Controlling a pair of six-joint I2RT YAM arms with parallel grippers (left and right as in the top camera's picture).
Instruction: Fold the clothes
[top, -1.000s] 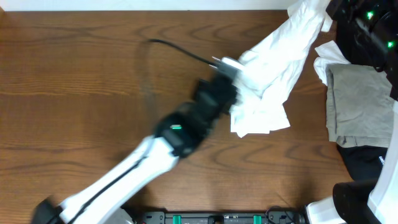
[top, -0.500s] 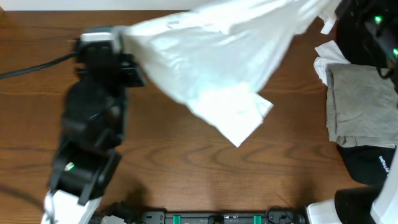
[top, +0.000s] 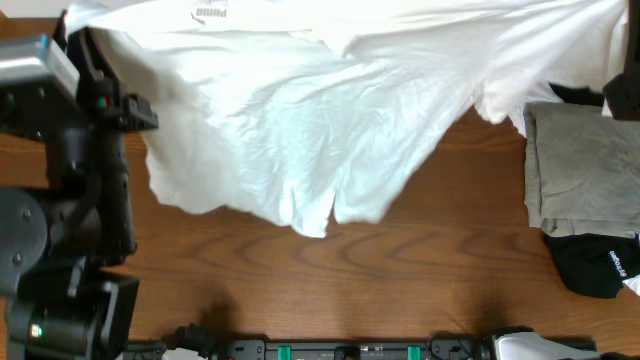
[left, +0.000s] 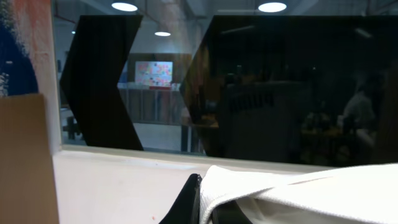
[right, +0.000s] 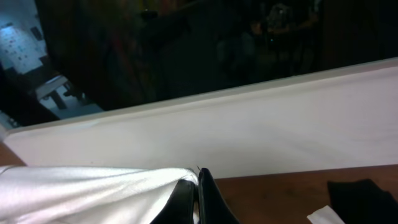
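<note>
Left end effector (left: 203, 198): clamped on T-shirt (top: 300, 110) edge.
Right end effector (right: 196, 186): clamped likewise.
Risk: stretched thin cloth may slip free, sagging unevenly.

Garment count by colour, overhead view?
White: at least 2, the white T-shirt, stretched out across the far side of the table, and another white cloth by the grey-beige garment
Grey-beige: 1, the grey-beige garment, folded at the right edge
Black: 1, the black garment, just nearer than the grey-beige one
Total: at least 4
</note>
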